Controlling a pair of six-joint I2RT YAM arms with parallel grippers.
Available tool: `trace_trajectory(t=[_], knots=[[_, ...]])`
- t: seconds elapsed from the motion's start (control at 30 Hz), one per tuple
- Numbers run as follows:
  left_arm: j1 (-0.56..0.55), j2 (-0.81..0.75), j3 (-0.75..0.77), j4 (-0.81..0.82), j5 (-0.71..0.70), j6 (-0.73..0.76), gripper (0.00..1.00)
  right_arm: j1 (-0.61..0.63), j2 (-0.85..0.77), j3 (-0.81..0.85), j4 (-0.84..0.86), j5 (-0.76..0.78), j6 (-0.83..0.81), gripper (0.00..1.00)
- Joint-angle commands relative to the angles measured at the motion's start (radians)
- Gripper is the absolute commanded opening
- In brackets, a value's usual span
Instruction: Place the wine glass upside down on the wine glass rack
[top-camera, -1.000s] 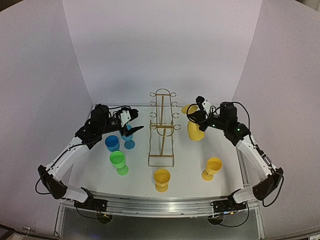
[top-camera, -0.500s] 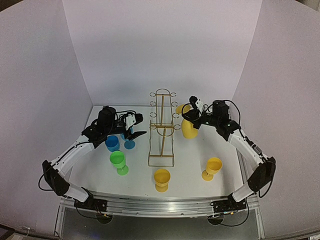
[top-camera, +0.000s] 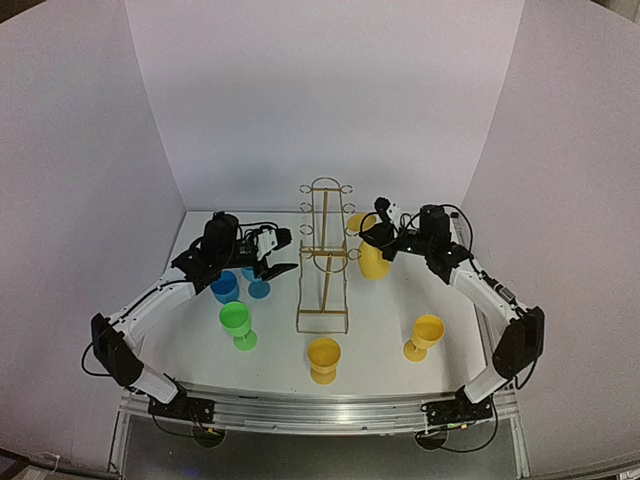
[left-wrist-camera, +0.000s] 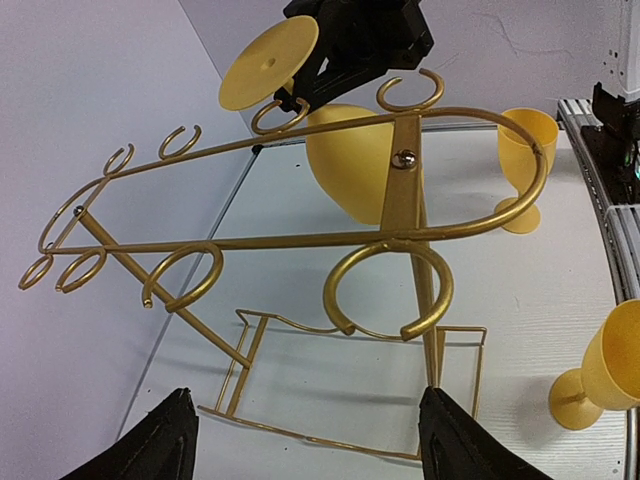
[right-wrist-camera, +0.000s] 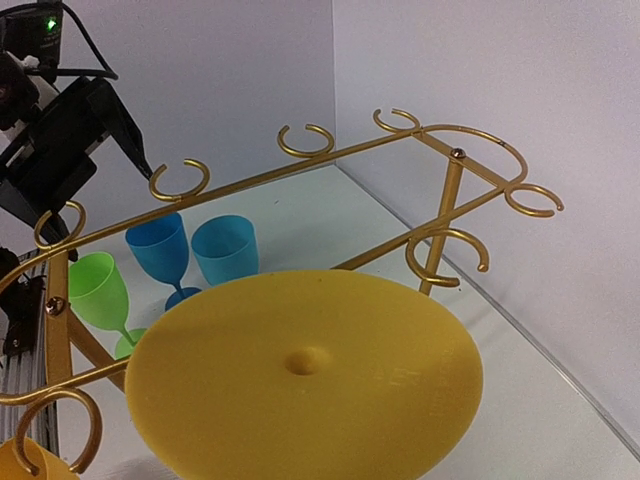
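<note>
The right arm reaches forward and inward from its base. Its elbow is out at the table's right edge and its wrist is level with the rack (top-camera: 322, 254)'s upper loops. The right gripper (top-camera: 380, 237) is clamped on the stem of the yellow glass (top-camera: 372, 262), held inverted in the air with its foot up, just right of the rack beside a loop. The left arm mirrors it, bent over the blue glasses (top-camera: 225, 286). The left gripper (top-camera: 280, 268) is spread wide and empty, and points at the rack's left side.
</note>
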Motion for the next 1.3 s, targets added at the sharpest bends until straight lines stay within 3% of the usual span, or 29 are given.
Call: trace_trajectory(t=[0.0, 0.93, 1.27], knots=[[0.0, 0.015, 0.017, 0.051, 0.019, 0.001, 0.75, -0.003, 0.01, -0.014, 0.065, -0.04, 0.003, 0.0], [0.0, 0.075, 0.066, 0.131, 0.052, -0.005, 0.75, 0.011, 0.072, 0.024, 0.088, -0.106, 0.005, 0.0], [0.0, 0.098, 0.087, 0.156, 0.061, -0.004, 0.75, 0.022, 0.067, -0.007, 0.191, -0.078, 0.046, 0.0]])
